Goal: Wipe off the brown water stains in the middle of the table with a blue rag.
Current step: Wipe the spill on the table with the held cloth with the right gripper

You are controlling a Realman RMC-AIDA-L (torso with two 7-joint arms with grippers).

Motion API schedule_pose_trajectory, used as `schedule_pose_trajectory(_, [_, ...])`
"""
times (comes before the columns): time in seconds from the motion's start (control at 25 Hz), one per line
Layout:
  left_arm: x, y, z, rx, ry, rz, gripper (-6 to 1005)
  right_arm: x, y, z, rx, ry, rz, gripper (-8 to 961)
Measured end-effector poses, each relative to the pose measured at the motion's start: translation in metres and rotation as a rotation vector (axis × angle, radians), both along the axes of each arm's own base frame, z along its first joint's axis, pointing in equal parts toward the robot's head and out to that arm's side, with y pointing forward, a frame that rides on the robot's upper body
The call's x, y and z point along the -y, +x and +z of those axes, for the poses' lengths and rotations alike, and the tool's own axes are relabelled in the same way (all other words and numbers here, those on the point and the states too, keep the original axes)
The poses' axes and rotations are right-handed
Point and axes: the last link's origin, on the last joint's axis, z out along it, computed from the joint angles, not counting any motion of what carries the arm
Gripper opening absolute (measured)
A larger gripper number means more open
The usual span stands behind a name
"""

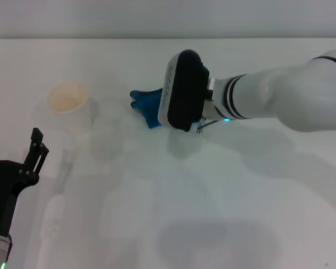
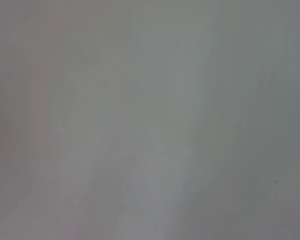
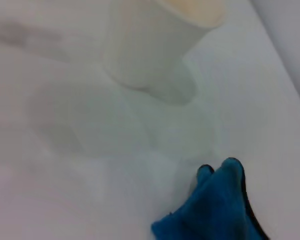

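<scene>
The blue rag (image 1: 147, 106) lies bunched on the white table (image 1: 241, 213) just left of centre, half hidden under my right gripper (image 1: 169, 115). That gripper's black housing covers its fingers, and the rag is gathered up into it. The right wrist view has the crumpled blue rag (image 3: 215, 205) close by. The brown water stains do not show in any view. My left gripper (image 1: 14, 144) is parked at the near left edge, open and holding nothing. The left wrist view gives only bare table (image 2: 150, 120).
A white cup (image 1: 70, 103) with a pale tinted inside stands upright to the left of the rag, a short gap away, and shows again as the cup (image 3: 155, 40) in the right wrist view. The table's far edge runs behind it.
</scene>
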Motion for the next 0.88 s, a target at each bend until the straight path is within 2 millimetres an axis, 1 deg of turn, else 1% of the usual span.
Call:
schedule_pose_trajectory(0.44, [-0.001, 0.001, 0.000, 0.009, 0.006, 0.003, 861, 0.014, 0.003, -0.010, 0.045, -0.054, 0.045, 134])
schedule_pose_trajectory(0.88, [0.001, -0.005, 0.005, 0.017, 0.033, 0.035, 862, 0.048, -0.019, -0.026, 0.032, -0.199, 0.097, 131])
